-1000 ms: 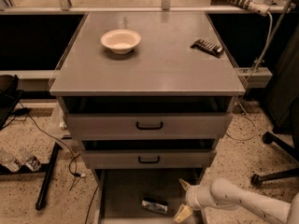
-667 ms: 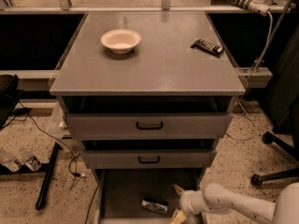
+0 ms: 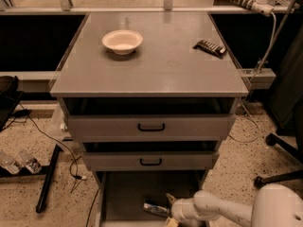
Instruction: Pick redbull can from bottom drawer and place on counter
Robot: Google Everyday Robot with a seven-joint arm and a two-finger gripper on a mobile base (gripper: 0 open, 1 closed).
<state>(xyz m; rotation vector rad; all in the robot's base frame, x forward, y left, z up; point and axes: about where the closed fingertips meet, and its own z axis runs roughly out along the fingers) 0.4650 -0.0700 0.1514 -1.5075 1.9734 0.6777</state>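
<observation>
Broadly, the fixed parts show no change. The worktop (image 3: pixel 161 74) across the upper half of the frame carries only the pale bowl (image 3: pixel 122 40) at upper left and the dark ridged remote (image 3: pixel 209 48) at upper right, both where they were a second ago. The bottom drawer (image 3: pixel 128 193) stands pulled out at the lower centre of the frame, beneath the two handled drawers.

What has changed is my arm (image 3: pixel 218 208). Over the past second it has swung from the lower right towards the lower centre and dropped slightly into the drawer. My gripper (image 3: pixel 169 210) now sits at the right end of the redbull can (image 3: pixel 154 208), closer than before. The jaws appear spread, one tip above and one below the can's end, with nothing pinched. Whether they already touch the can I cannot tell.

The can lies on its side on the drawer floor, unmoved.

Finding: the approach is nearly complete and the grasp is not yet made. In my judgement the next need is a short further advance before closing.
</observation>
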